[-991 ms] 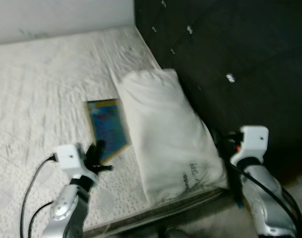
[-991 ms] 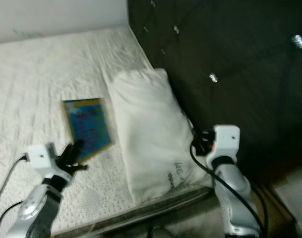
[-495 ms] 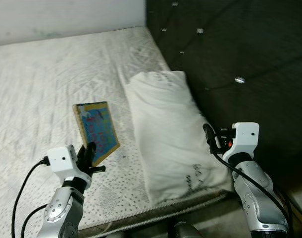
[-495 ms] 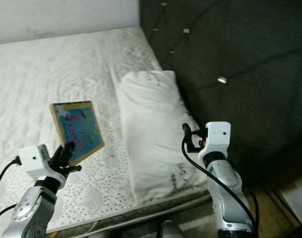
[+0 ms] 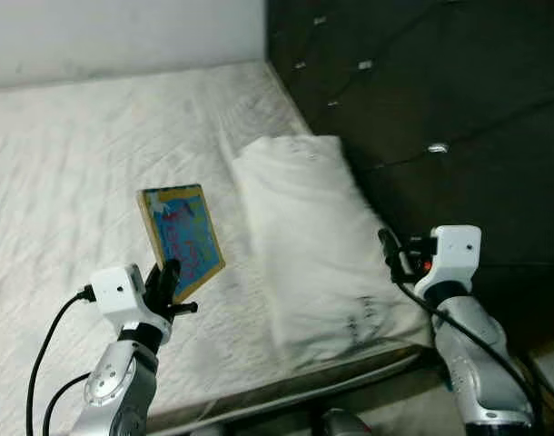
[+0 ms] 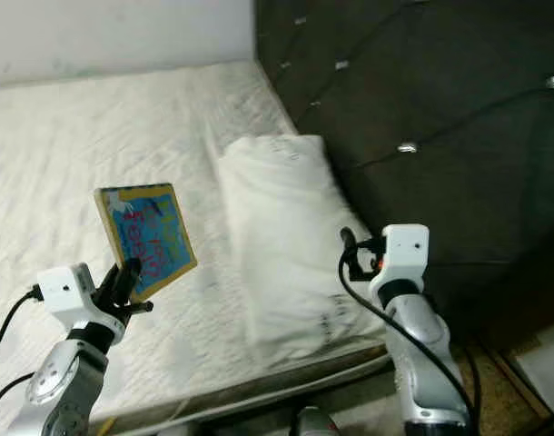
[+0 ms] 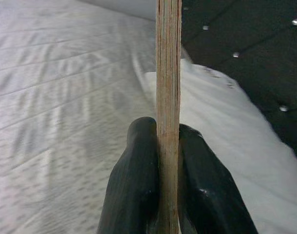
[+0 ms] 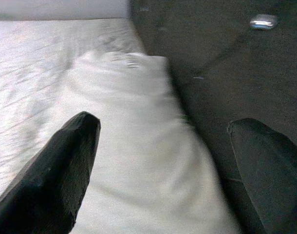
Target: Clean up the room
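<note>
Blue picture book pinched by its lower edge in left gripper, raised clear of white mattress at left, cover tilted, likely for carrying off the bed. White pillow lying lengthwise beside dark tufted headboard, just right of book. Right gripper held forward at pillow's near right edge, fingers spread wide, holding nothing.

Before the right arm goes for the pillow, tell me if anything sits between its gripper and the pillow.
Nothing visible does. The right gripper is open beside the headboard, with the white pillow directly ahead of its fingers. The book is off to the side, clamped in the left gripper.
</note>
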You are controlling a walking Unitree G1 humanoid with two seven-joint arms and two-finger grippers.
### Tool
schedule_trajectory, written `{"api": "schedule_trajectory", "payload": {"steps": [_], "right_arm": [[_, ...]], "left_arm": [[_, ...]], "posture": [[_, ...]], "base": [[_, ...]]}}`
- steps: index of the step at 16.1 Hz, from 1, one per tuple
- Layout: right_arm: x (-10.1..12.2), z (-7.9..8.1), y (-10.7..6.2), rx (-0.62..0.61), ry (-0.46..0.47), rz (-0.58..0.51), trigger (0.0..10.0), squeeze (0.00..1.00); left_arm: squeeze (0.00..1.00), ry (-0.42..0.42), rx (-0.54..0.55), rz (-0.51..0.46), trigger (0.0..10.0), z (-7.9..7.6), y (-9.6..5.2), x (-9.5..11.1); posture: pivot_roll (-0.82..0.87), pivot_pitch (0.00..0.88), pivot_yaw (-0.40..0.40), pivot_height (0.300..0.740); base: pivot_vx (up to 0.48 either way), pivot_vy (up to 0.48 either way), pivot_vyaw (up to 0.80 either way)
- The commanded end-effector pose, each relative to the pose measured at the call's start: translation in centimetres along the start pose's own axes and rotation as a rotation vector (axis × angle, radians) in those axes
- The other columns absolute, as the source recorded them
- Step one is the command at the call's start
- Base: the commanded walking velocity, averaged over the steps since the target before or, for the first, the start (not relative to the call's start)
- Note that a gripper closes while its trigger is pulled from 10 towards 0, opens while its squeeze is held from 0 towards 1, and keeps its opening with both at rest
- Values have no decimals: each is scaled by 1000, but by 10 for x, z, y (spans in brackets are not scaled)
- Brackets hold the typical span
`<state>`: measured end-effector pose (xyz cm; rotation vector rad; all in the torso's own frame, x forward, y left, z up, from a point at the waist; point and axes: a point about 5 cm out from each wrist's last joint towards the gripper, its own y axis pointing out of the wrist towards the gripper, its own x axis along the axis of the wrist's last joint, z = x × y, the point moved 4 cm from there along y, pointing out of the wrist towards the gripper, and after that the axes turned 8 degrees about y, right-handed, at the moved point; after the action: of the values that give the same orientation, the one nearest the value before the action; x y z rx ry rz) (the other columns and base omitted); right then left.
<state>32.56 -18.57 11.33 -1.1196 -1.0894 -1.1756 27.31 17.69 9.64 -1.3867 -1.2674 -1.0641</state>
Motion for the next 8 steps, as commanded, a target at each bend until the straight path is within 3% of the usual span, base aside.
{"api": "schedule_trajectory", "payload": {"steps": [1, 4, 8], "right_arm": [[-2, 4, -1, 20, -5, 11, 10000, 0], [-3, 7, 0, 28, -24, 21, 10000, 0], [-3, 12, 1, 47, -26, 20, 10000, 0]], "left_arm": [[0, 10, 5, -33, 10000, 3, -1, 9], [0, 9, 18, -37, 10000, 5, -1, 9], [0, 12, 27, -40, 10000, 7, -1, 10]], "posture": [[-154, 163, 13, 740], [-155, 166, 13, 740], [-154, 172, 19, 740]], "base": [[0, 480, 0], [0, 480, 0], [0, 0, 0]]}}
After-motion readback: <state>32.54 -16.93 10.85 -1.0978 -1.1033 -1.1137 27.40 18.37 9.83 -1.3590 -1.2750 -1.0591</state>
